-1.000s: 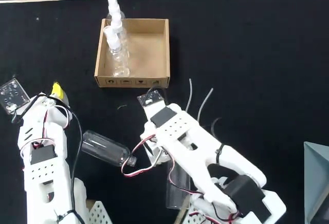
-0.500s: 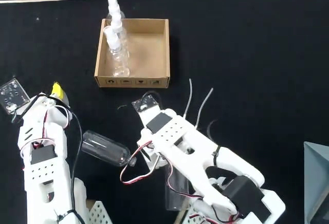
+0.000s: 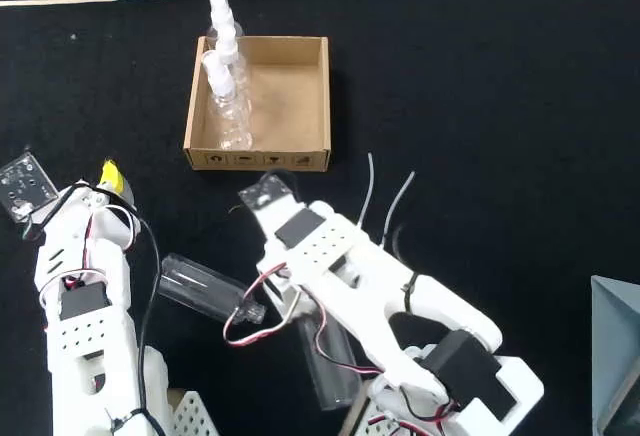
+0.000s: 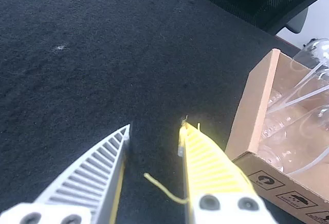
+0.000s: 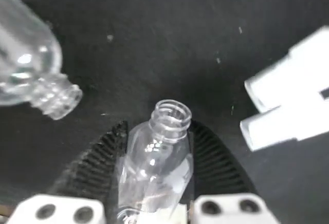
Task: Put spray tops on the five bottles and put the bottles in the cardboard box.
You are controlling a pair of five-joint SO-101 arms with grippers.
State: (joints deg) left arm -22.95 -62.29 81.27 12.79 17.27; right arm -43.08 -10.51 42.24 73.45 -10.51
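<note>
I see my right gripper (image 5: 158,126) pinching an open-necked bottle (image 5: 154,162), its neck poking past the fingertips, a second bottle (image 5: 28,72) lying near, left gripper (image 4: 154,126) spread

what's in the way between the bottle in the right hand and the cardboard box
Nothing visible: only bare table lies between the bottle and the cardboard box; its three capped bottles stand along one side.
</note>
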